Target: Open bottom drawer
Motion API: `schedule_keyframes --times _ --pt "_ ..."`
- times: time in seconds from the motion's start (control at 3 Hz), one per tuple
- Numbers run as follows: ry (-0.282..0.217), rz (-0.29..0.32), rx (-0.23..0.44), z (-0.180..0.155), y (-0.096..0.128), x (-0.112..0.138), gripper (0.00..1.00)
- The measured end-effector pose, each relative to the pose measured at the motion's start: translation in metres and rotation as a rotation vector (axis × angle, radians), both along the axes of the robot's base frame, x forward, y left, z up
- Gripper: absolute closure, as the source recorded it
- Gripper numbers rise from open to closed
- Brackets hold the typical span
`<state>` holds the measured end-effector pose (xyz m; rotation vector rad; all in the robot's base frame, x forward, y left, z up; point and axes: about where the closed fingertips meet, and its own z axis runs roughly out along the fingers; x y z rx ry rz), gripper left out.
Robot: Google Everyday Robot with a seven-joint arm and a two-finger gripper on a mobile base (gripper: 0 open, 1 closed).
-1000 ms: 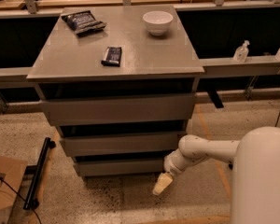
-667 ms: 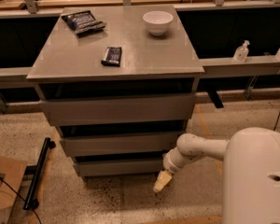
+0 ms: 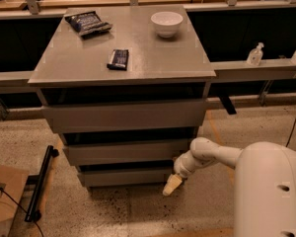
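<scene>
Since a second ago the robot's white body [image 3: 269, 191] has pushed further in from the lower right edge, and it sits nearest the camera. Its arm [image 3: 212, 154] reaches left from there, and the gripper [image 3: 171, 184] has lowered only slightly. The gripper hangs low over the speckled floor [image 3: 118, 211], its cream tip pointing down and to the left, just beside the lower right corner of the bottom drawer [image 3: 126, 176]. Whether the tip touches that corner cannot be told, but the claw is spread.

At the lower left a cardboard box [image 3: 5, 196] is cut by the frame edge, and a black bar [image 3: 42, 184] lies on the floor beside it.

The bottom drawer is the lowest and slimmest front of the grey cabinet, set back beneath the middle drawer [image 3: 123, 152] with a dark gap between them. The taller top drawer [image 3: 126, 115] sits above those, under the overhanging cabinet top [image 3: 153, 58].

A dark snack bar [image 3: 118, 59] lies on that top toward the front. A dark blue crisp packet [image 3: 87, 22] lies at the far left, and a white bowl [image 3: 166, 22] stands at the far right, well apart from both.

Behind the cabinet a grey ledge [image 3: 266, 69] runs to the right and carries a clear pump bottle [image 3: 255, 54]
</scene>
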<state>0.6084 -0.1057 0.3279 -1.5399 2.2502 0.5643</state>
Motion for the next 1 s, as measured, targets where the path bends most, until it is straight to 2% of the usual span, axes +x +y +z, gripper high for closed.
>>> schedule_keyframes --times 0.67,1.0 --pt "0.072 0.038 -0.057 -0.04 0.018 -0.012 0.0" --pt "0.068 0.037 -0.077 -0.057 0.019 -0.007 0.0"
